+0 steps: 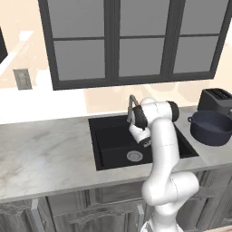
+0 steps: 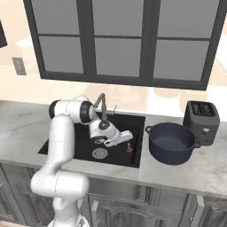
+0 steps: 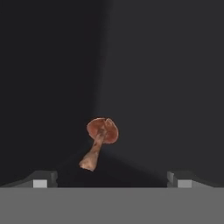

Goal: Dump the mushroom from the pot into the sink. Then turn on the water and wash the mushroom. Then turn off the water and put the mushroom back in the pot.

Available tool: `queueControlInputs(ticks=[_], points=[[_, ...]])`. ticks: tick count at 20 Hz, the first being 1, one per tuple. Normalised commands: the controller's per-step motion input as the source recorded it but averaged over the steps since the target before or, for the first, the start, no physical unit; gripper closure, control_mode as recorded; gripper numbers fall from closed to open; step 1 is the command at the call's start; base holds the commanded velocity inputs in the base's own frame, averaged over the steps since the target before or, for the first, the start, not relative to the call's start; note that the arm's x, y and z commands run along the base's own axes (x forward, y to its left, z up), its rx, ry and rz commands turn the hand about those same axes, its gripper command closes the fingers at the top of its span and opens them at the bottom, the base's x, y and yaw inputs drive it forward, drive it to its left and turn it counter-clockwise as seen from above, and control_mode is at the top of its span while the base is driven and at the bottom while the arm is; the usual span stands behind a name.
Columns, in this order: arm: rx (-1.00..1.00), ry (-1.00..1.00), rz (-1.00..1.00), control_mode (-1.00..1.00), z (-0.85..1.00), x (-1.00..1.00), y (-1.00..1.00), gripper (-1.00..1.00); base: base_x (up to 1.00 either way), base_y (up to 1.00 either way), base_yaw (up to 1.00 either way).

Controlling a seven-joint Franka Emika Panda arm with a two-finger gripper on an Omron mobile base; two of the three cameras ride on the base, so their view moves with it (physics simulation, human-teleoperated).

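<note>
Wide-open gripper (image 3: 112,183) over the small reddish-brown mushroom (image 3: 99,146) in the matte-black rectangular sink (image 2: 133,128).
Jaws hold nothing; round navy-blue pot (image 2: 172,142) stands on the counter; no writing is readable.

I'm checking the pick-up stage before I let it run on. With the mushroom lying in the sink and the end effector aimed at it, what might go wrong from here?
1. The mushroom is tiny next to the wide-open end effector, and lies tilted, so closing may nudge it aside or miss.
2. It lies close to the sink's right wall, so a fingertip may strike the wall.
3. The faucet stands just behind the arm and may be bumped on lifting toward the pot.
</note>
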Motion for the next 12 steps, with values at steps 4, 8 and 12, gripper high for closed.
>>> queueControlInputs(ticks=[4,8,12], points=[[0.07,0.0,-0.05,-1.0,-0.08,0.0,-0.25,-1.0,0.0,0.0,0.0],[0.05,0.0,-0.06,-1.0,-0.08,0.04,-0.12,-1.0,0.0,0.0,0.0],[0.02,0.0,-0.05,-1.0,-0.19,0.16,-0.01,-1.0,0.0,0.0,0.0]])
